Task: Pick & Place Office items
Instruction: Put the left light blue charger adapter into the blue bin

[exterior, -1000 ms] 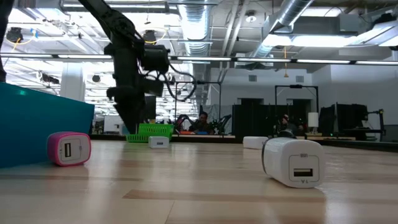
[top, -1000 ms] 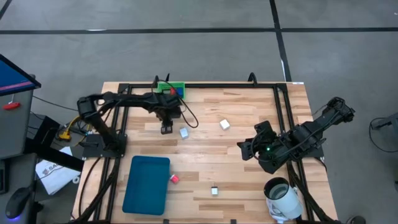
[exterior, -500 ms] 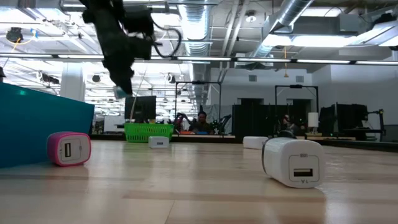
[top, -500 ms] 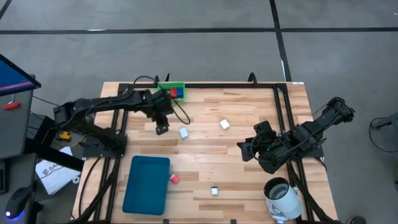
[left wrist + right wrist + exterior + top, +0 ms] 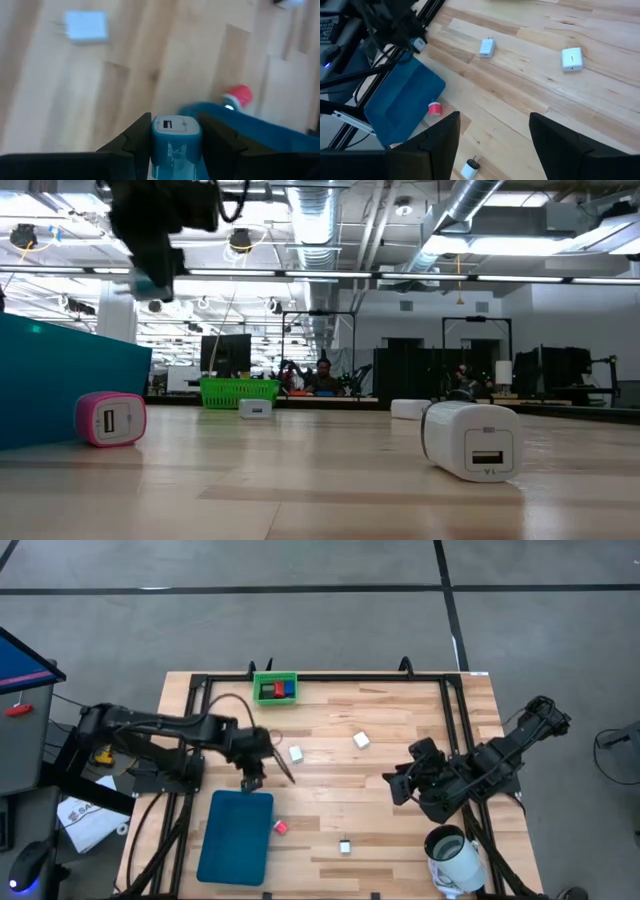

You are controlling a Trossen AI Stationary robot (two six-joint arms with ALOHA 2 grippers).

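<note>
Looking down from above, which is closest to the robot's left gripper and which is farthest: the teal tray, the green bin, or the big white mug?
From the left gripper:
1. Flat teal tray, just beside it, toward the table's front.
2. Small green bin, at the back edge.
3. Large white mug, front right corner.

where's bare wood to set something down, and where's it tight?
Free: the wooden table between the green bin and right rail; also between pink charger and right pincer. Tight: near the teal tray, where the left pincer holds a cyan charger, and the white mug corner.
</note>
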